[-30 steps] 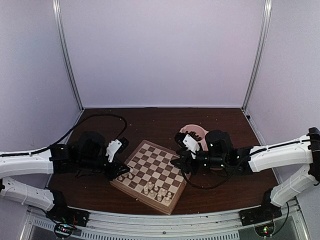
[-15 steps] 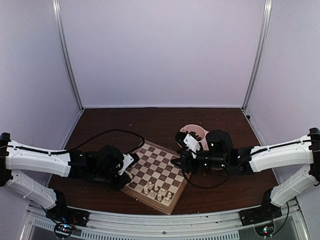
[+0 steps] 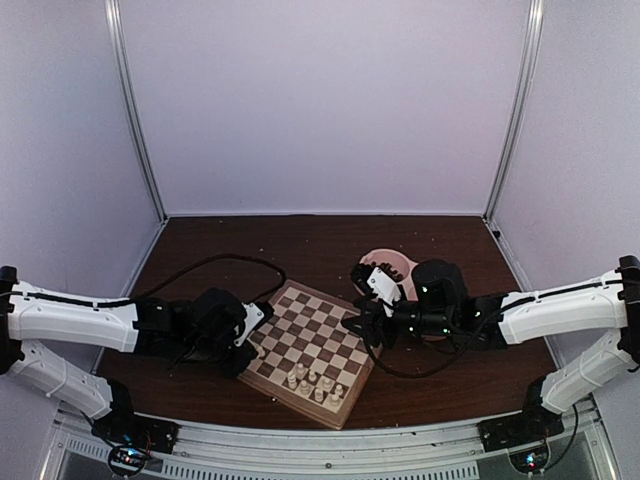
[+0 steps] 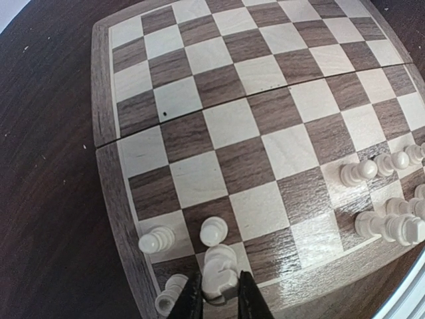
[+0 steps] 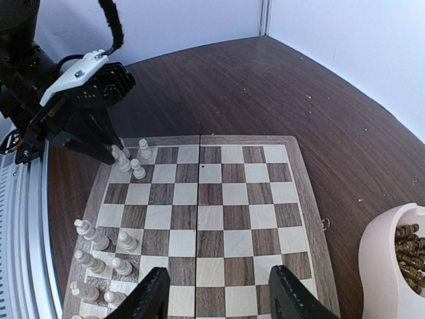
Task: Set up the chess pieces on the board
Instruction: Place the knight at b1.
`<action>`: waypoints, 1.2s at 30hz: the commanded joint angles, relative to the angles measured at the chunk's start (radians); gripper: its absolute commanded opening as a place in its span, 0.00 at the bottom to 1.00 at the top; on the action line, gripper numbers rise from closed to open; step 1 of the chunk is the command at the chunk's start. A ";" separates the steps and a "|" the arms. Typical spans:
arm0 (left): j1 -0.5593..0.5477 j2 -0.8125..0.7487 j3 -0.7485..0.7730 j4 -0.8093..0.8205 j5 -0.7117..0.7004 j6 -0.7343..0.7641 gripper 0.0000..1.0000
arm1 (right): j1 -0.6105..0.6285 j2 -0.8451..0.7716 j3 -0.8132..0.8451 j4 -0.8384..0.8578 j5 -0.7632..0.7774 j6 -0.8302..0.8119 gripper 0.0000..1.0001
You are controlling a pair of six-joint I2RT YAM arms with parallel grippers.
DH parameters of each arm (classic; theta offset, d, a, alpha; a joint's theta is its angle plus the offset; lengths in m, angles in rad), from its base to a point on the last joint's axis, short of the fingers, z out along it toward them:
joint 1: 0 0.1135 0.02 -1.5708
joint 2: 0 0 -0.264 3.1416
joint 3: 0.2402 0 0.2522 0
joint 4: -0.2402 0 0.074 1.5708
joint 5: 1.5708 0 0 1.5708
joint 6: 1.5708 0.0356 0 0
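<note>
The board [image 3: 322, 330] lies tilted between the arms, also in the left wrist view [image 4: 232, 126] and the right wrist view [image 5: 219, 199]. My left gripper [image 4: 220, 296] is shut on a cream knight-like chess piece [image 4: 220, 266] over the board's corner squares, beside two pawns [image 4: 157, 239] [image 4: 214, 230] and a third piece [image 4: 170, 294]. From above, this gripper [image 3: 247, 357] sits at the board's left corner. More cream pieces [image 4: 385, 222] [image 3: 313, 383] crowd the near edge. My right gripper [image 5: 222, 296] [image 3: 357, 325] hovers open over the board's right side, holding nothing.
A pink bowl [image 3: 392, 264] stands behind the right gripper, and dark brown pieces [image 5: 412, 244] lie in it. A black cable [image 3: 225, 262] loops across the dark table on the left. White walls enclose the table on three sides.
The left arm has swung round and brought its gripper down to the board's left corner; in the last half second it barely moved. The right arm has stayed still.
</note>
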 commanded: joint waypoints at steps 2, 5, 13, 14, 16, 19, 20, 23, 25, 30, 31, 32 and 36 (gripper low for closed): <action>-0.001 -0.041 0.027 -0.021 -0.008 -0.015 0.06 | -0.005 -0.014 -0.007 0.009 -0.001 0.009 0.54; -0.001 -0.048 0.030 -0.036 0.002 -0.020 0.07 | -0.006 -0.013 -0.007 0.006 0.002 0.007 0.53; -0.001 -0.012 0.053 -0.064 0.018 -0.025 0.07 | -0.005 -0.011 -0.008 0.007 0.005 0.006 0.53; -0.001 -0.004 0.056 -0.064 0.023 -0.024 0.07 | -0.005 -0.012 -0.007 0.006 0.005 0.005 0.54; -0.001 0.014 0.065 -0.071 0.030 -0.021 0.07 | -0.005 -0.015 -0.007 0.005 0.006 0.004 0.53; -0.001 0.039 0.079 -0.089 0.022 -0.024 0.07 | -0.005 -0.014 -0.007 0.006 0.006 0.004 0.53; -0.001 0.046 0.082 -0.092 0.021 -0.026 0.07 | -0.005 -0.014 -0.007 0.006 0.004 0.003 0.54; -0.001 0.058 0.087 -0.091 0.036 -0.028 0.08 | -0.005 -0.009 -0.004 0.004 0.003 0.002 0.54; -0.001 0.064 0.089 -0.091 0.042 -0.028 0.08 | -0.005 -0.007 -0.002 0.001 0.002 0.002 0.54; -0.001 0.069 0.089 -0.091 0.041 -0.029 0.08 | -0.005 -0.010 -0.002 0.001 0.000 0.002 0.54; -0.001 0.071 0.090 -0.091 0.041 -0.030 0.08 | -0.005 -0.009 -0.003 0.000 0.002 0.002 0.54; -0.001 0.073 0.090 -0.091 0.042 -0.029 0.08 | -0.005 -0.008 -0.004 0.000 0.002 0.002 0.54; -0.001 0.080 0.096 -0.107 0.023 -0.038 0.08 | -0.005 -0.006 -0.001 0.000 -0.001 0.002 0.54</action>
